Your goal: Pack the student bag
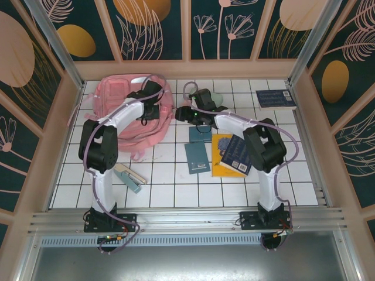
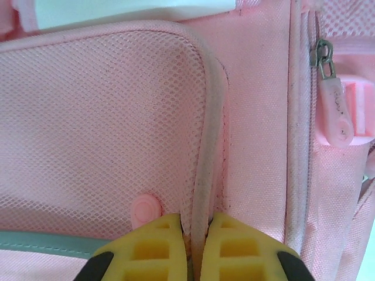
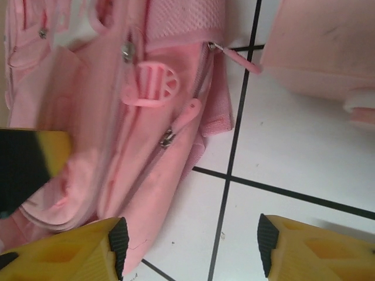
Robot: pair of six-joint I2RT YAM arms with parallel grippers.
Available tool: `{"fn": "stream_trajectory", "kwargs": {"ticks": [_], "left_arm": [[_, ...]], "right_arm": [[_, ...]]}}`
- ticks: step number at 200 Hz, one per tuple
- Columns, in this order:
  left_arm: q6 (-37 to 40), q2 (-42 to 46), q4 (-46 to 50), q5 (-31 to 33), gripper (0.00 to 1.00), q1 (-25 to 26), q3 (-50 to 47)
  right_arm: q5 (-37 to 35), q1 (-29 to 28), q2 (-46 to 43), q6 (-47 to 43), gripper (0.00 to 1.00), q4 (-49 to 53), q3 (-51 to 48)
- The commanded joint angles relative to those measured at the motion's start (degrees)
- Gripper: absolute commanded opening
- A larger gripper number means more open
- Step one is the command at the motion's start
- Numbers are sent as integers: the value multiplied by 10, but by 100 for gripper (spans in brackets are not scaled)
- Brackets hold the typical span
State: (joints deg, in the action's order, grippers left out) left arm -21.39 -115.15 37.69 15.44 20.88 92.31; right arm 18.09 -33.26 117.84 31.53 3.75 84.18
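1. The left tool (image 2: 196, 240) is clamped narrow on the student bag (image 1: 117, 91). Its yellow tips pinch the pale piping (image 2: 214, 117) at the corner of the mesh pocket (image 2: 99, 129), a thin bite of fabric and nothing else.
2. This reads as an anchoring hold, pinning the bag so a zip can be worked. A pull should run gently along the seam, because piping this slim could slide out of the pinch.
3. The metal zip pull (image 2: 325, 58) sits ahead and right of the left tool's tips, on the zip track, so it is close but not in the grip.
4. The right tool (image 3: 190, 246) stands with its jaws wide and nothing between them, over bare tile of the surface (image 3: 293, 152). The bag's edge is just to its left, and a pink zip tab (image 3: 187, 114) lies ahead-left, a likely target.
5. The two tools work near each other over the bag's right edge, so the room between them is tight. A teal notebook (image 1: 197, 157) and a yellow book (image 1: 222, 153) lie behind the right tool, by its arm. To its right lie a pink case and a green item, then open tile as far as the blue book (image 1: 275, 98).
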Motion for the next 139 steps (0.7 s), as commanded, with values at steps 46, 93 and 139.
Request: {"fn": "stream_trajectory", "kwargs": {"ticks": [46, 93, 139], "left_arm": [[11, 92, -2, 25, 0, -8, -20], [6, 93, 4, 22, 0, -10, -8], [2, 86, 3, 11, 0, -12, -5]], "right_arm": [[33, -2, 82, 45, 56, 30, 117], [54, -5, 106, 68, 49, 27, 149], [63, -8, 107, 117, 43, -17, 109]]}}
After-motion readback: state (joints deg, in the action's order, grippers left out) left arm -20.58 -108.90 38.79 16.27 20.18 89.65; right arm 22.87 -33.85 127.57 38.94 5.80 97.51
